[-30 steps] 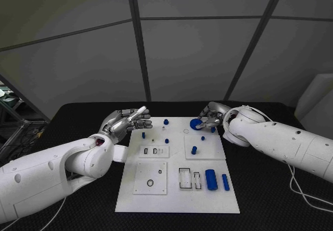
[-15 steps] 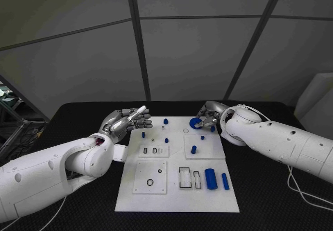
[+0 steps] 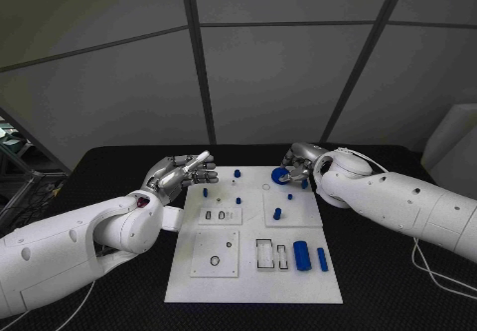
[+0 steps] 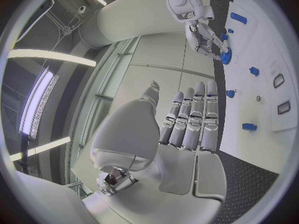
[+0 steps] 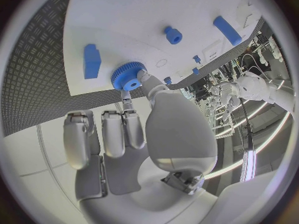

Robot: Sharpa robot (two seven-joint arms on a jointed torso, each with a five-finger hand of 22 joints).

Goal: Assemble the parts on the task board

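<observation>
Right silver hand [image 3: 298, 164] pinches a small blue toothed gear [image 5: 128, 76], ridged rim, round centre hub, between thumb and fingertip just above the smooth white task board [image 3: 254, 276]. Left silver hand [image 3: 182, 174] released, fingers straight and together, holding nothing, beside the board's edge

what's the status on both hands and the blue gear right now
Right hand pinches the round blue toothed gear over the white task board's far end. Left hand empty, fingers straight, above the board's left edge. Nothing in the way.
</observation>
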